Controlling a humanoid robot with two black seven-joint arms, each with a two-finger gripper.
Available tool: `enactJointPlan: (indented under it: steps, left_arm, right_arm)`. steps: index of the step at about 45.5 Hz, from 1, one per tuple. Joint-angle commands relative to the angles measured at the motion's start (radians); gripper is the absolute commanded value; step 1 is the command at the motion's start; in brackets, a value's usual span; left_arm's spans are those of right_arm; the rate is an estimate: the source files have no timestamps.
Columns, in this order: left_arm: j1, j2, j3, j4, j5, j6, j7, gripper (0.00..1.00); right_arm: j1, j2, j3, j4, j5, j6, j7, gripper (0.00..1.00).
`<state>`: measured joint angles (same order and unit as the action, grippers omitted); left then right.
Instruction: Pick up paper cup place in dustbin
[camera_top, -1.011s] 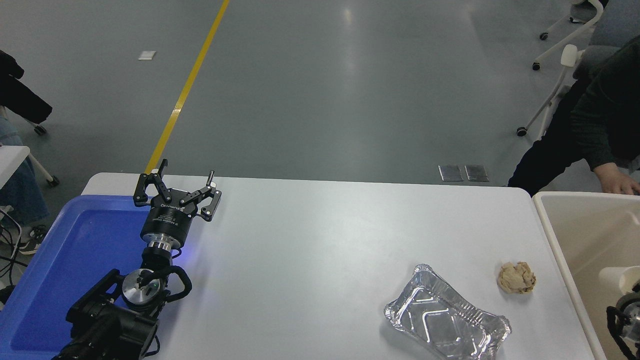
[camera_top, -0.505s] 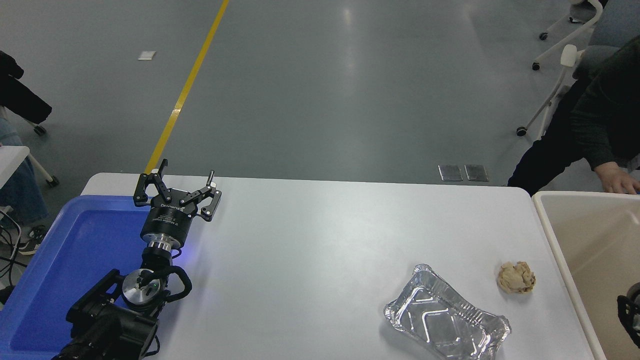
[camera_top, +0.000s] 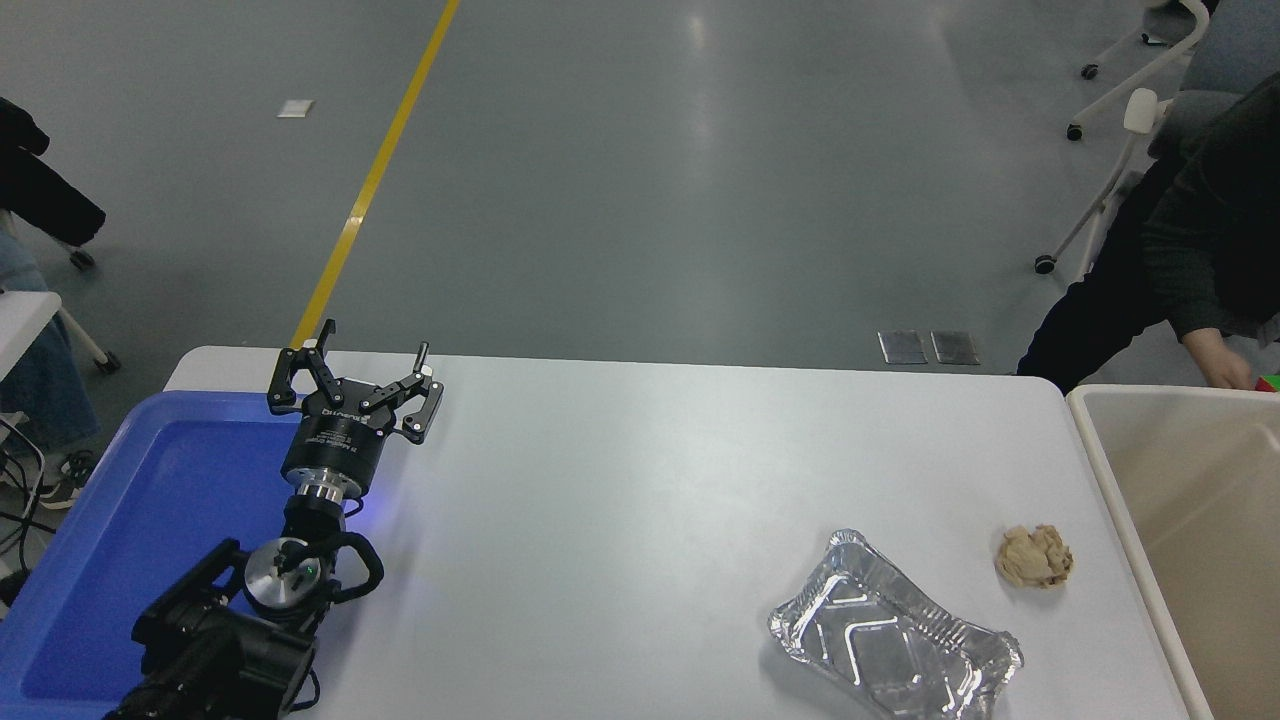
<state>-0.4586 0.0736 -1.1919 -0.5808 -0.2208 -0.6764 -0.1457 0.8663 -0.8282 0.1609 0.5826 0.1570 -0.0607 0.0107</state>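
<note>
Left arm parked, dustbin at the right edge, no paper cup to be seen

From where I stood, the left end effector (camera_top: 355, 385) sat released, fingers spread, at about 9 o'clock on the white surface (camera_top: 640, 480), over the inner edge of the blue tray (camera_top: 120, 520). The beige dustbin (camera_top: 1180, 480) stood at 3 o'clock against the surface's right side; I could not see the paper cup on the surface or in the visible part of the bin. The foil tray (camera_top: 893, 642) lay at 5 o'clock, with the crumpled paper ball (camera_top: 1034, 556) near it, toward the bin. A person's hand (camera_top: 1222, 368) hovered behind the bin's far rim.
</note>
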Motion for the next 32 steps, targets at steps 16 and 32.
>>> enactJointPlan:
  steps: [16,32]
  left_arm:
    - [0.000,0.000,0.002,-0.001,0.000,0.001,0.000,0.99]
    - [0.000,0.000,0.002,-0.001,0.001,0.000,0.000,0.99]
  right_arm:
    - [0.723,-0.353,-0.599,0.763,-0.533,0.127,0.002,1.00]
    - [1.258,-0.028,-1.314,0.796,-0.530,0.171,0.109,1.00]
